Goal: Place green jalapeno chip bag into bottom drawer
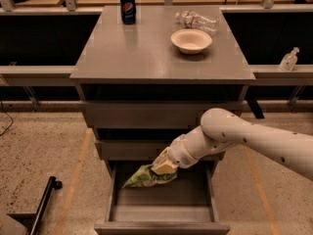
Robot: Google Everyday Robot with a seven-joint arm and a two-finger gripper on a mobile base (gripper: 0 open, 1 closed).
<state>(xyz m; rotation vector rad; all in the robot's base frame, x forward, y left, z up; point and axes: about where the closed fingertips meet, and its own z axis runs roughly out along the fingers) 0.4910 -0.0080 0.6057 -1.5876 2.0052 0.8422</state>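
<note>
Grey 3-drawer cabinet (146,111) at centre. White robot arm (254,141) comes in from right. Grey shallow bottom drawer (161,227) is pulled out toward near side. Gripper (164,165) is over drawer's far part, jaws clamped on small crinkly light-green jalapeno chip bag (144,176), which hangs left over drawer's inside. On tabletop (137,58): white bowl (191,40) far right, blue soda can (128,7) far left.

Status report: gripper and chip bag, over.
Gripper over open bottom drawer, jaws shut on green jalapeno chip bag. Bag hangs over drawer, not yet released. Nothing seen blocking the drop.
</note>
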